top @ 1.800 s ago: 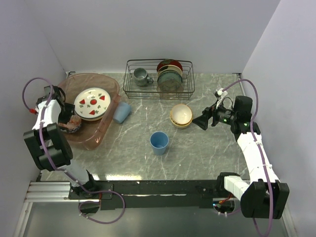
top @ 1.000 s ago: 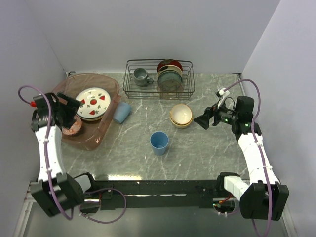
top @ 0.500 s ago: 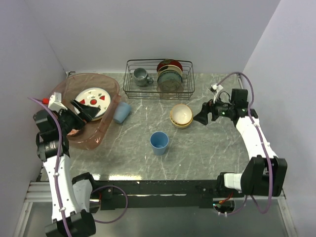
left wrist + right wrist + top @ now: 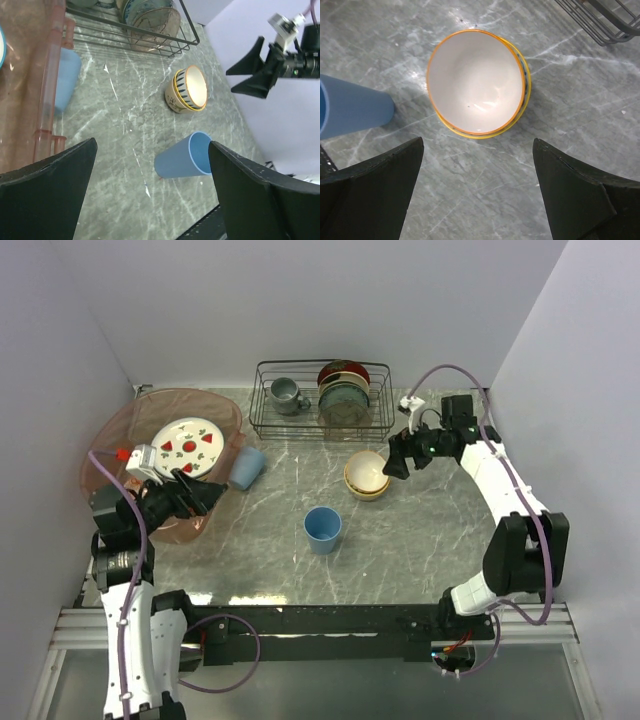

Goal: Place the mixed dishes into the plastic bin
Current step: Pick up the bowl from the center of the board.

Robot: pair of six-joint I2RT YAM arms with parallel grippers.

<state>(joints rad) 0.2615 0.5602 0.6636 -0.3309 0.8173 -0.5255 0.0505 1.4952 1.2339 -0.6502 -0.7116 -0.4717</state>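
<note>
**Progress.** The bin [image 4: 110, 435] sits under and behind the left claw [image 4: 208, 495], at that arm's side of the counter [image 4: 420, 550]. One piece is plainly in it: the white strawberry plate [image 4: 188, 448], lying flat beyond the left claw. Whatever else lies in the bin below the left arm is hidden.

**Outstanding.** Four pieces remain outside the bin.
- The cream bowl [image 4: 367, 474] stands upright directly below the right claw [image 4: 392, 460]. In the wrist view a yellow rim shows beneath it. That is a second bowl.
- An upright blue cup [image 4: 322, 529] stands alone on open counter, between the two claws and ahead of the left one.
- A second blue cup [image 4: 247, 466] lies on its side just ahead of the left claw, close against the outside of the bin wall.

I judge the task partly done, with these four to go.

**Claws.** Both are spread wide and hold nothing. The left hangs over the bin's inner rim, pointing out towards the cups. The right is poised above the cream bowl, which sits between its fingers in the wrist view, with no contact visible.

**Surroundings.** The wire rack [image 4: 320, 400] stands just beyond the right claw, with a grey mug [image 4: 286, 394] and upright plates [image 4: 343, 395]. These are not part of the job.

**Obstructions.** The rack's front edge is close behind the bowl and could foul the right claw. The fallen cup's position against the bin wall leaves little room for a finger on that side.
</note>
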